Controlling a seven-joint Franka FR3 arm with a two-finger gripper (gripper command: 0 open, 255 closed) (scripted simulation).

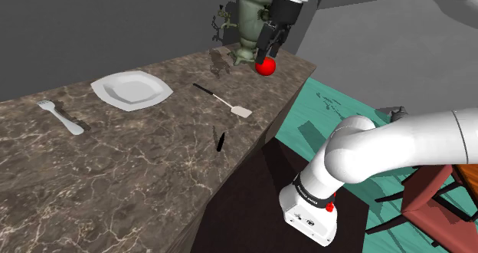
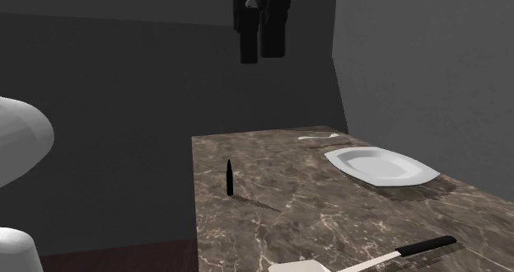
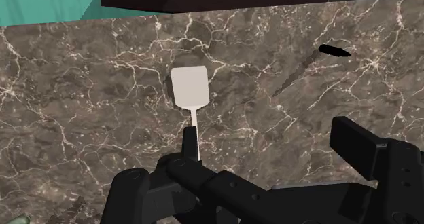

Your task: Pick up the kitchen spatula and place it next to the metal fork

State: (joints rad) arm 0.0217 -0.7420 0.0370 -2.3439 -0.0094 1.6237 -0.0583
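Spatula: a flat spatula (image 1: 224,101) with a square white blade and a slim black handle lies on the counter. In the shoulder view it is to the right of the plate and well apart from the fork.
Spatula, hidden parts: in the wrist view its handle runs behind one black finger. In the second exterior view the bottom edge cuts off part of the blade.
Fork: a pale grey fork (image 1: 61,117) lies towards the shoulder view's left end of the counter, on the far side of the plate from the spatula. In the second exterior view it is a thin pale sliver past the plate, and its tines cannot be made out.
Gripper: the all-black two-finger gripper (image 1: 266,54) hangs high above the counter, over the spatula.
Jaws: apart, with nothing clasped between them.
Counter: a dark brown, white-veined marble counter (image 1: 138,175).
Plate: a white plate with an angular rim (image 1: 130,89), between fork and spatula.
Black object: a slim, pointed black object (image 1: 220,140) stands upright near the counter's edge. What it is cannot be told.
Red ball: a red ball (image 1: 266,67) shows just below the fingertips in the shoulder view. Whether it touches them cannot be told.
Vessel: an ornate grey-green vessel (image 1: 247,25), partly hidden behind the gripper and cut off at the top.
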